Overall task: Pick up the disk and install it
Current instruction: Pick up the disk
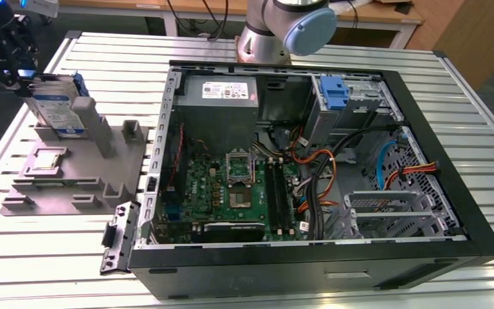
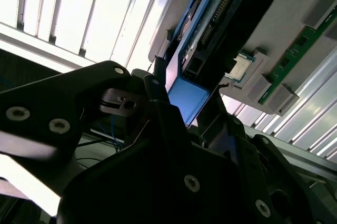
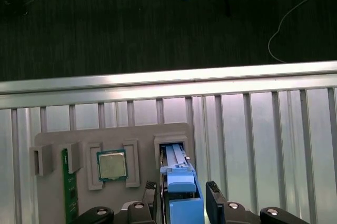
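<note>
Exterior view: disk (image 1: 58,108) stands on edge in holder (image 1: 75,187) on counter (image 1: 49,270), beside open case (image 1: 316,264) — top edge free for grasping; claw (image 1: 22,77) at that edge.
First wrist view: claw straddles disk, chip (image 3: 111,165) alongside.
Second wrist view: clamped or not — cannot tell.

No legible text — print on the disk (image 1: 58,111) and on the power supply (image 1: 222,92) illegibly small
</note>
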Robot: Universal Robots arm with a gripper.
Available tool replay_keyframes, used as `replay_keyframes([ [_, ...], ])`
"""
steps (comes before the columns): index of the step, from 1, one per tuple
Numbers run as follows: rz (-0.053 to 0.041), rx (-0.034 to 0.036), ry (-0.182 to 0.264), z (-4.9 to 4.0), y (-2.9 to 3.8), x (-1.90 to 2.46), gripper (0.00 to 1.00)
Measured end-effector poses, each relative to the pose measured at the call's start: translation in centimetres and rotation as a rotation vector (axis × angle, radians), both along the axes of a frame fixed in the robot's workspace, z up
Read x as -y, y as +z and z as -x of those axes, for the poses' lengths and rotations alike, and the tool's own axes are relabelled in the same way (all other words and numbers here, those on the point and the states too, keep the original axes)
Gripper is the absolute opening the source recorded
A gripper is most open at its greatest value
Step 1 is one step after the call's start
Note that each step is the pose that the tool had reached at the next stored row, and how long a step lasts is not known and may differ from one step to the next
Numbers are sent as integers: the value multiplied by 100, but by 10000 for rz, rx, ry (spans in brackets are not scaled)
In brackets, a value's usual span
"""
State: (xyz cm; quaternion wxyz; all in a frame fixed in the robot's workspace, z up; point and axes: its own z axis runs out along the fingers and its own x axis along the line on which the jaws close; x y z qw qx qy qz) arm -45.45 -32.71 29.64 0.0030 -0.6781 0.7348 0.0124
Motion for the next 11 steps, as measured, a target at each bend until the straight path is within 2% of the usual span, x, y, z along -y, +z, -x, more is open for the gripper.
replay_keyframes([
  [2,1,0,0,0,0,0,48],
  [3,0,-1,1,0,0,0,41],
  [11,21,1,1,0,-1,4,39],
])
